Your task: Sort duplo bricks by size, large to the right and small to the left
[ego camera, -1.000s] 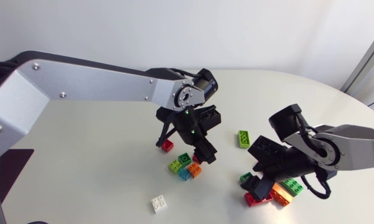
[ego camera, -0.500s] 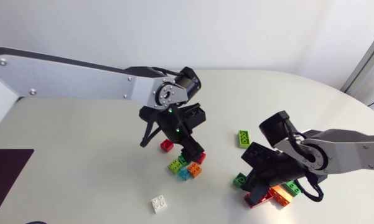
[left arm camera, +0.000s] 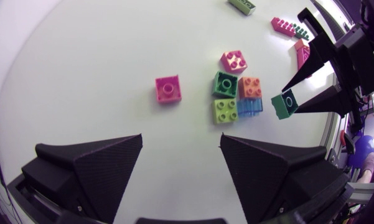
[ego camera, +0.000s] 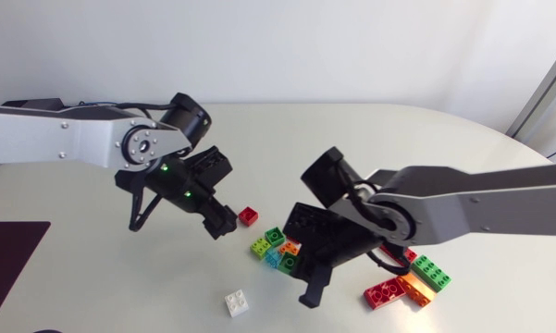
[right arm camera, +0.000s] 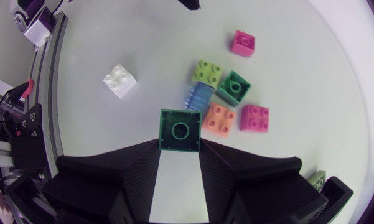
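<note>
My right gripper is shut on a small dark green brick, held just above the table beside the cluster of small bricks. That cluster holds a lime brick, a green one, an orange one and a pale blue one. A small red brick lies apart, near my left gripper, which stands open with nothing between its fingers. In the left wrist view the held green brick shows between the right arm's fingers, beyond the cluster.
A small white brick lies alone near the front edge. Large bricks lie at the right: red, orange and green. A lime large brick lies farther back.
My right gripper closed on the small green brick beside the large pile and carried it left to the cluster. My left arm drew back to the left, away from the cluster, its fingers opening.
</note>
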### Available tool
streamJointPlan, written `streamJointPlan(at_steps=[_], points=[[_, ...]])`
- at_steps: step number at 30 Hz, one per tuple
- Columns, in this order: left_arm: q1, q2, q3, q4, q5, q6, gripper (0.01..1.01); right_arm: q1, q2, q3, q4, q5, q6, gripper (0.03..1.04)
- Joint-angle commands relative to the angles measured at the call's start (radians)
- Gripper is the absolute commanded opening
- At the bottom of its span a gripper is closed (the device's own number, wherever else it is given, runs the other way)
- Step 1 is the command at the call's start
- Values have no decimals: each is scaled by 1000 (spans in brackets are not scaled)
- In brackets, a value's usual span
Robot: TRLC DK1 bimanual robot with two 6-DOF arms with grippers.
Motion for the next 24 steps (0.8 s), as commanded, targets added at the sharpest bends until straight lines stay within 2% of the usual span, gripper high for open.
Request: streamJointPlan(at_steps=[1, 10, 18, 19, 22, 23, 24], points=[[33, -60, -66, 23, 0, 25, 890, 50, 70, 70, -20, -6, 24, 202], [134, -147, -146, 33, 0, 59, 890, 144, 293, 302, -77, -19, -10, 213], [157, -173, -188, 41, 1, 67, 902, 181, 400, 420, -173, -45, -57, 236], [156, -173, -188, 43, 1, 67, 902, 181, 405, 423, -176, -45, -59, 334], [145, -160, -186, 63, 1, 64, 905, 179, 412, 420, -186, -51, -63, 818], [136, -150, -183, 72, 1, 62, 905, 176, 411, 417, -189, -51, -65, 925], [127, -138, -180, 81, 3, 62, 908, 173, 402, 411, -189, -52, -65, 954]])
